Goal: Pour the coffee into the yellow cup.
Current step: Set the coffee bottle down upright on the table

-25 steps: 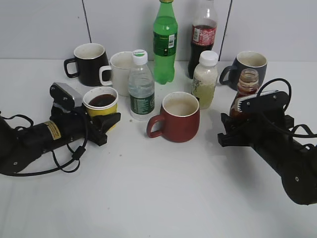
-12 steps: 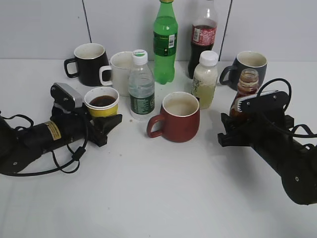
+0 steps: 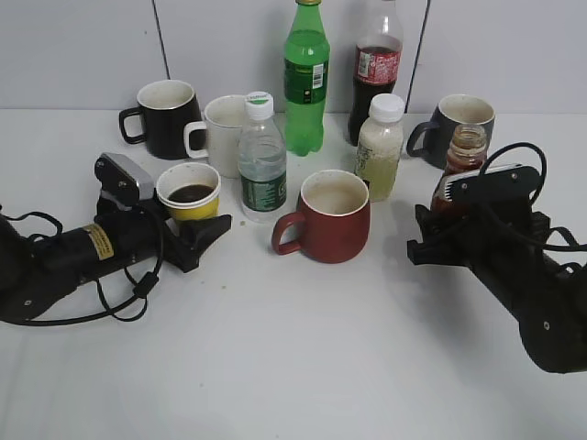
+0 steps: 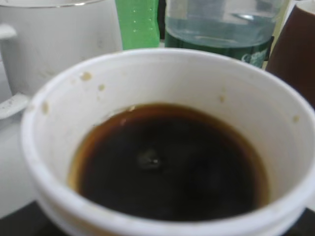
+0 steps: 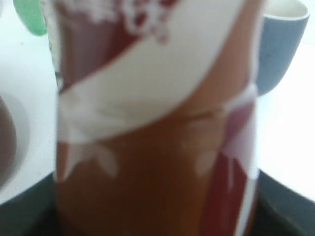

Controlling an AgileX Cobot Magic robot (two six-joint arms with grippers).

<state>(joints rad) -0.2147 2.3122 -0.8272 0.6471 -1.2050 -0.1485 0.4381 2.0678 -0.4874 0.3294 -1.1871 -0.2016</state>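
Note:
The yellow cup (image 3: 188, 194) with a white inside stands at the left and holds dark coffee. It fills the left wrist view (image 4: 167, 147). My left gripper (image 3: 196, 218) lies low on the table with its fingers either side of the cup. The near finger stands a little off the cup wall, so the gripper is open. The brown coffee bottle (image 3: 464, 147), uncapped, stands upright at the right, in my right gripper (image 3: 446, 218), which is shut on its lower body. The bottle's label fills the right wrist view (image 5: 157, 123).
A red mug (image 3: 332, 218) stands in the middle and a water bottle (image 3: 261, 165) close to the right of the yellow cup. Behind are a black mug (image 3: 168, 117), white mug (image 3: 220, 133), green bottle (image 3: 305, 78), cola bottle (image 3: 376, 69), pale drink bottle (image 3: 379, 147) and grey-blue mug (image 3: 463, 119).
The left gripper's near finger has spread away from the yellow cup. The right gripper and the coffee bottle have shifted slightly to the right.

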